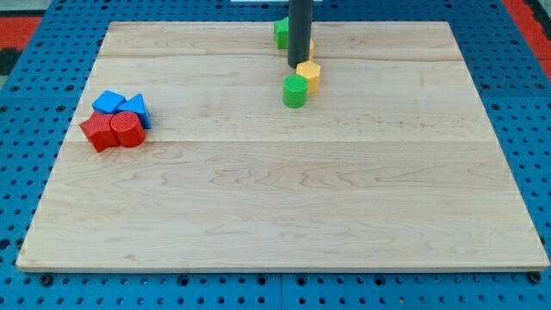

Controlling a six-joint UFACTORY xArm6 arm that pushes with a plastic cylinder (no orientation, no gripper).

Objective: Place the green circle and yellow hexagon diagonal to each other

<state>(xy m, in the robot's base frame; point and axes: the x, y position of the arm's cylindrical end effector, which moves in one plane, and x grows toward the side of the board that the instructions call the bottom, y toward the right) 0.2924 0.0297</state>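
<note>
The green circle (pixel 294 90) sits on the wooden board near the view's top middle. The yellow hexagon (pixel 309 75) touches it at its upper right, so the two stand diagonally. My dark rod comes down from the view's top, and my tip (pixel 299 65) ends just above the yellow hexagon, at its upper left edge. Another green block (pixel 281 33) and a sliver of a yellow block (pixel 311 45) lie partly hidden behind the rod.
At the view's left a cluster holds a blue block (pixel 108 102), a blue triangle (pixel 135 108), a red block (pixel 97 132) and a red cylinder (pixel 126 129). The wooden board (pixel 284 207) lies on a blue pegboard.
</note>
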